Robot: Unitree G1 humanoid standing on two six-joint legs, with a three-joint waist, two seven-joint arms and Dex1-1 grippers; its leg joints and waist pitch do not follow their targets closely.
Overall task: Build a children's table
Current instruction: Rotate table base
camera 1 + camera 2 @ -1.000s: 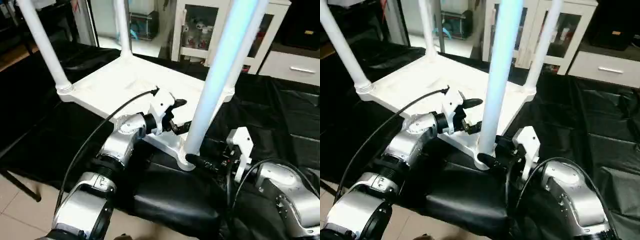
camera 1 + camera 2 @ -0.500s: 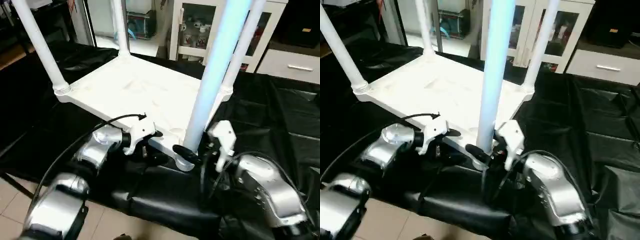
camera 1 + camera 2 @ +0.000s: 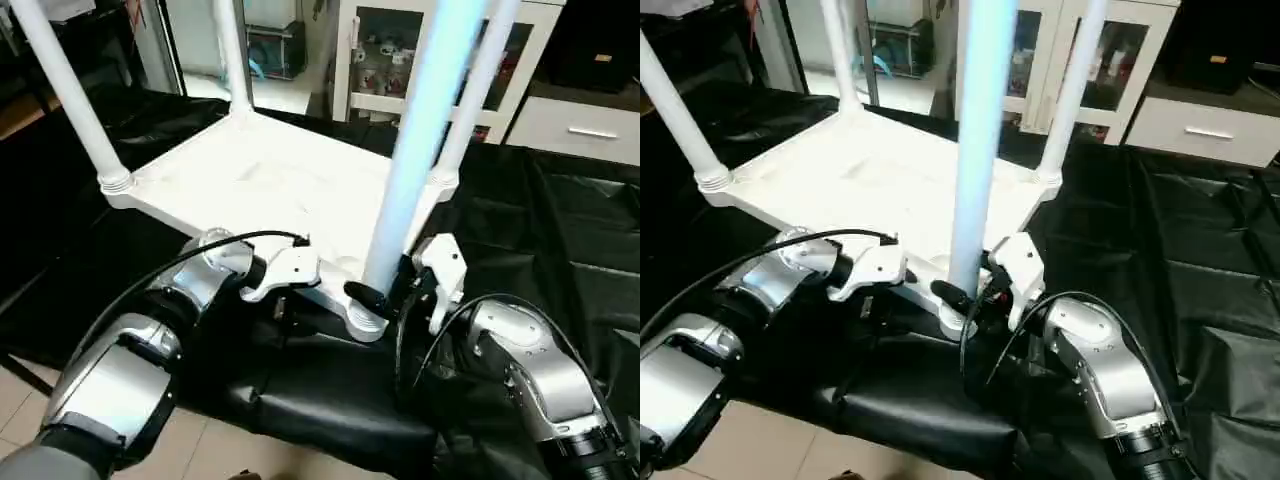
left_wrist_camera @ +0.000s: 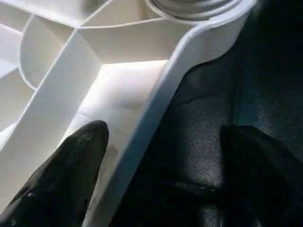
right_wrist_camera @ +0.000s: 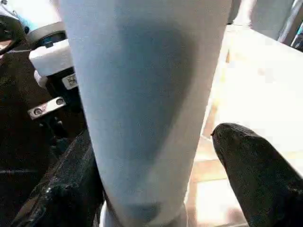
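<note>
Tabletop upside down on black sheet, four legs upright, nearest leg in its corner socket. Right gripper spread around that leg's base, fingers straddling it. Left gripper wide apart across tabletop's near rim, one finger inside ribbing, nothing clamped.

Head pair looked forward-down over both forearms, sharing the upturned table top. Wrist cameras sat close: left at its rim, right against near leg.

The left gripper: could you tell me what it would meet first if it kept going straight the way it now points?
Most likely the rim of the upturned table top: the left gripper has its open jaws astride that edge, one finger over the ribbed underside and the other above the black cloth.
</note>
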